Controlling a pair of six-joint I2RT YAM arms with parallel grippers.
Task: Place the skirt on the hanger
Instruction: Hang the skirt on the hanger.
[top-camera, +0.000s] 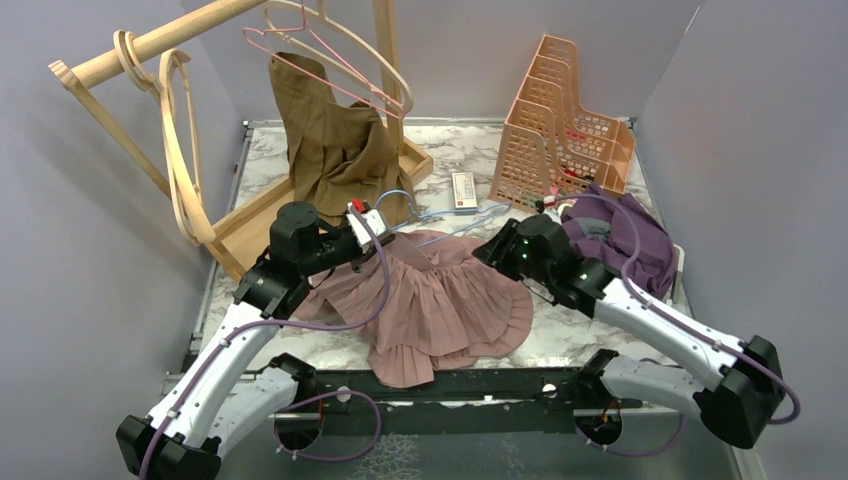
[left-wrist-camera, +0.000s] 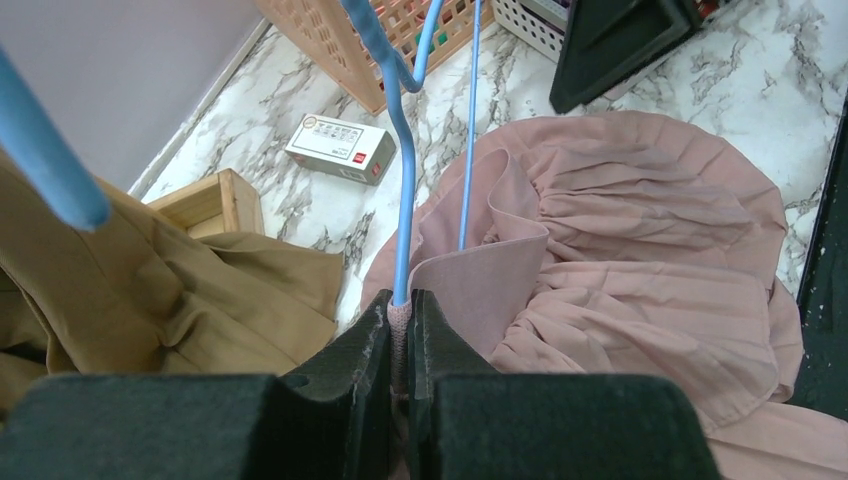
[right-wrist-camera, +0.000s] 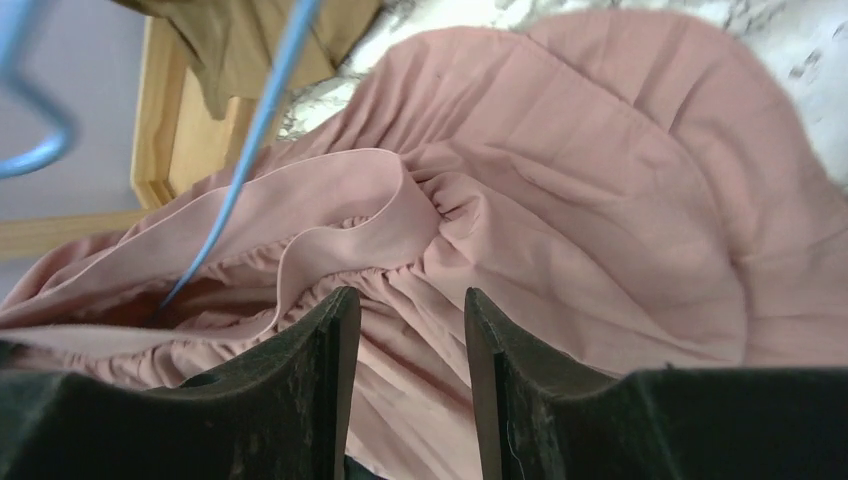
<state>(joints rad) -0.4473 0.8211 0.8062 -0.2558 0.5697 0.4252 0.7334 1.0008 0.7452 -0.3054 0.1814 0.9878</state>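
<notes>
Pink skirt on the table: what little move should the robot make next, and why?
Probably lower the right gripper and pinch the waistband just ahead of it. Its jaws stand open over the pink skirt, while the left gripper is shut on the waistband beside the blue hanger, whose wire runs inside the waist opening.

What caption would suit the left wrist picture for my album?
Left pincer shut on the pink skirt at its waistband, blue hanger alongside, marble table below.
</notes>
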